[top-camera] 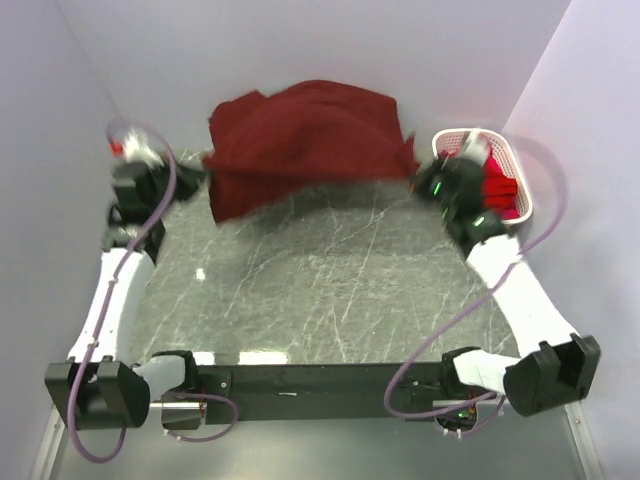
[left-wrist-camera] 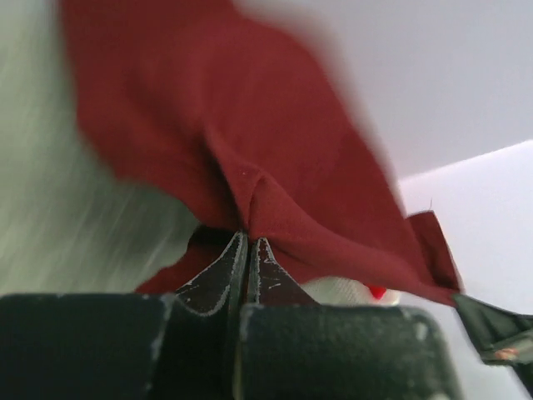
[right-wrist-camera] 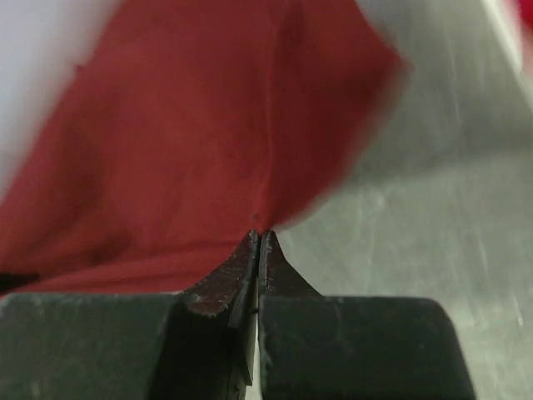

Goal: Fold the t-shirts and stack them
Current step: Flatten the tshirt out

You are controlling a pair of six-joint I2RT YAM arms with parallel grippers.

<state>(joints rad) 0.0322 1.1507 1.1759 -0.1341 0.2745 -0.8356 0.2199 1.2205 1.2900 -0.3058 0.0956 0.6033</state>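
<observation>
Where the table (top-camera: 330,300) meets the far wall (top-camera: 330,40), the maroon t-shirt (top-camera: 300,135) hangs spread between our two grippers. Its upper part is bunched in soft folds and its lower left corner droops in the air above the grey veined top.

Our left gripper (top-camera: 195,178) has the shirt's left side. Seen from the left wrist, its fingertips (left-wrist-camera: 218,283) stand pressed together with no gap, pinching a ridge of the dark cloth that fans up and away from them.

Our right gripper (top-camera: 420,180) has the shirt's right side. Seen from the right wrist, its fingertips (right-wrist-camera: 223,283) are likewise clamped tight, with the cloth's edge caught at their very tip. The rest of the shirt spreads off to the left, blurred.

Just beside the right gripper, in the far right corner of the table, stands the white slotted basket (top-camera: 522,170). Brighter red shirts (top-camera: 503,195) are heaped inside it, and the right arm crosses in front of its near left side. The near half of the table lies between our arms.
</observation>
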